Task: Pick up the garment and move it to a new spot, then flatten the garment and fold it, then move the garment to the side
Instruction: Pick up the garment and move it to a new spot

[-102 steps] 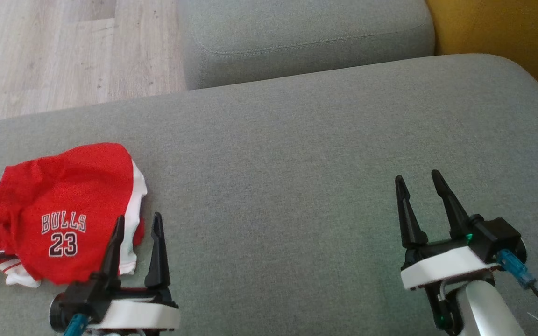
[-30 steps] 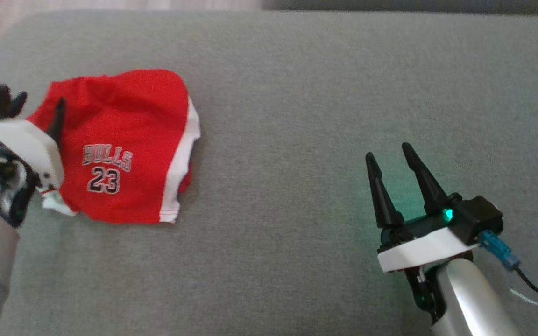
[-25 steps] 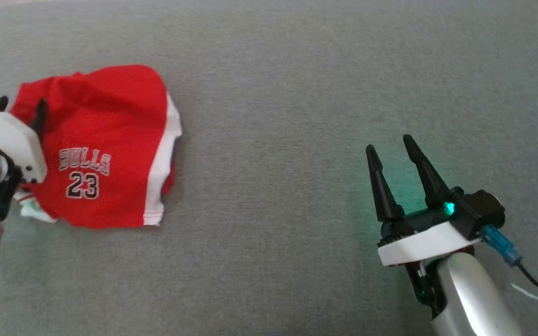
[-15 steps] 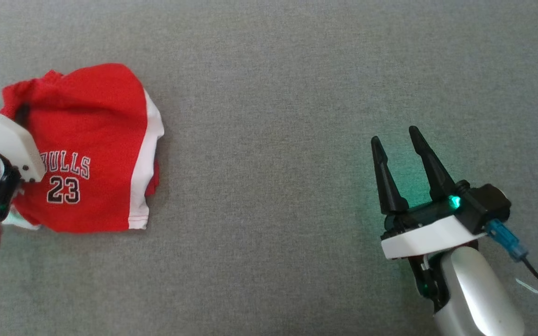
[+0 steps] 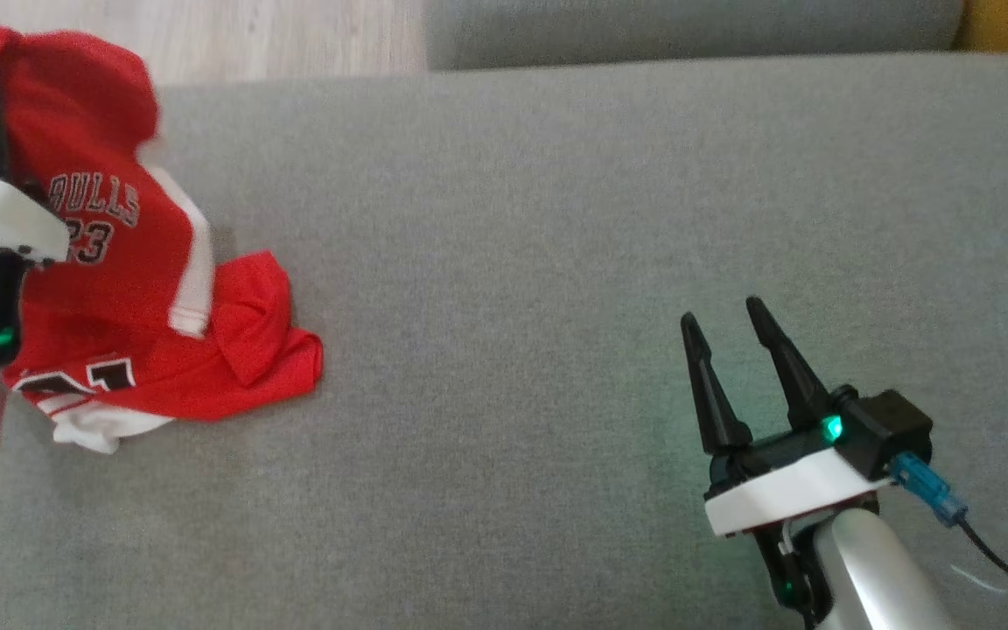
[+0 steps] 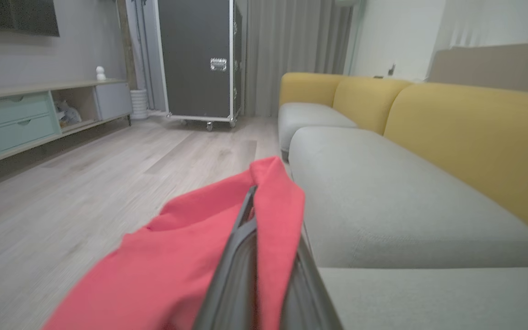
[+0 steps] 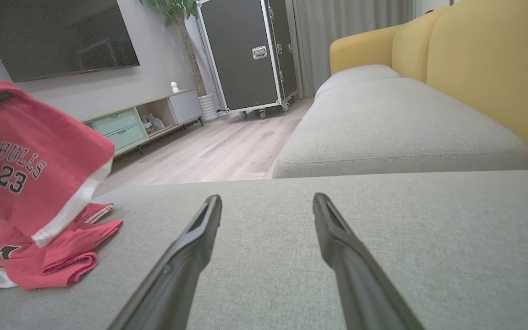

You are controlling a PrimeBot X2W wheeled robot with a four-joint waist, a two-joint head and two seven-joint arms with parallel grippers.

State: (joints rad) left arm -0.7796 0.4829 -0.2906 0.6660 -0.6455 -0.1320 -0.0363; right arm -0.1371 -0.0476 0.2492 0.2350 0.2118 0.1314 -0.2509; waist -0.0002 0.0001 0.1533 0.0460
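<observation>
The left end effector (image 6: pixel 264 220) is clamped shut on a fold of the red Bulls 23 basketball garment (image 5: pixel 119 262), holding its upper part up above the grey sofa seat (image 5: pixel 556 219) near the seat's left end, beside the wood floor (image 5: pixel 294 35). The garment's lower part, with white trim, lies bunched on the cushion below the raised cloth. The right end effector (image 5: pixel 721 311) hovers low over the seat well apart from the garment, its two dark fingers (image 7: pixel 186 256) spread open with nothing between them.
</observation>
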